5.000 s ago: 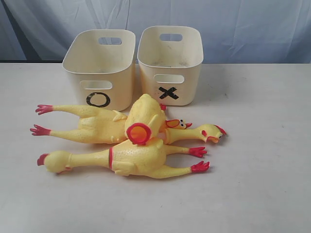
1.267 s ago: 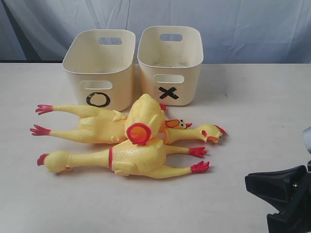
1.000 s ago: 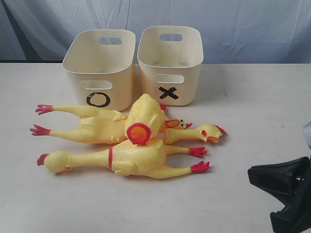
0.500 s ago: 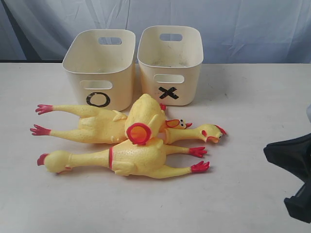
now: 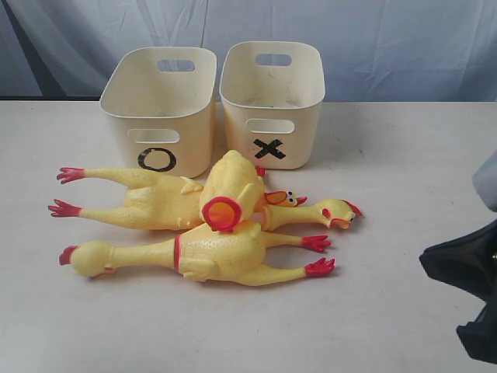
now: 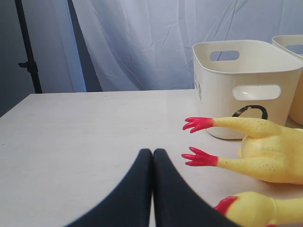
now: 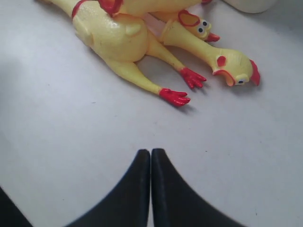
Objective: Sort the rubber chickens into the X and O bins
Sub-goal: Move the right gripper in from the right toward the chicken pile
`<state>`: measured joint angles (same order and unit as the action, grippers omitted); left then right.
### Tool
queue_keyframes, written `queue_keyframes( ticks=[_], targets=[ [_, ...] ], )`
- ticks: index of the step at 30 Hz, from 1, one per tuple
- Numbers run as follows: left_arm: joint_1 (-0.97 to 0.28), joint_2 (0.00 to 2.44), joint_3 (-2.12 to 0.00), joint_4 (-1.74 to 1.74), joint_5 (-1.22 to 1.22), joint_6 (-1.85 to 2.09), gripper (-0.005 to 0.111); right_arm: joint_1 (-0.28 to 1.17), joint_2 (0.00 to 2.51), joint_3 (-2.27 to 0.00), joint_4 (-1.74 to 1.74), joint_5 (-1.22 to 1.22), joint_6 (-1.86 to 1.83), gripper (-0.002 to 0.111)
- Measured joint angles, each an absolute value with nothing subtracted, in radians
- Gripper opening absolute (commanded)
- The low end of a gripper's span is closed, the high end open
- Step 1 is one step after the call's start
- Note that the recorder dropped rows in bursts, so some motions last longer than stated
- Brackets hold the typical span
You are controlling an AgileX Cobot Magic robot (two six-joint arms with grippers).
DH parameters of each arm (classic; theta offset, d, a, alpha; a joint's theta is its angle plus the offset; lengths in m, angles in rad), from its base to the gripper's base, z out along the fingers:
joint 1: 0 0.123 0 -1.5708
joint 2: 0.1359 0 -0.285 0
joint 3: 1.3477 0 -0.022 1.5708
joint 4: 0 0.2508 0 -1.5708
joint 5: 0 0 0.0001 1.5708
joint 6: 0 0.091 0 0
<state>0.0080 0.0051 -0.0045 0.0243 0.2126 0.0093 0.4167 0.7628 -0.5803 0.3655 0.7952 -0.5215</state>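
Rubber chickens (image 5: 210,225) overlap, hiding parts of each other; right claw (image 7: 150,158) cropped.

My left pincer (image 6: 152,151), wrist view: black jaws pressed flat together along their inner edges, tips meeting, gripping nothing. My right pincer (image 7: 150,151), wrist view: jaws likewise closed tip to tip, empty. Exterior view: my right arm (image 5: 466,268) shows as a dark mass at the right edge, low in frame.
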Motion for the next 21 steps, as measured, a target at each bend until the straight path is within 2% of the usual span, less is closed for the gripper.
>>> queue_keyframes(
  ticks=[11,21],
  targets=[
    [0.008,0.005,-0.005,0.024,0.213,0.009,0.000,0.417,0.800,-0.754,0.403,0.940,-0.401,0.001],
    [0.008,0.005,-0.005,0.024,0.213,0.009,0.000,0.417,0.818,-0.771,0.413,0.981,-0.366,0.001]
  ],
)
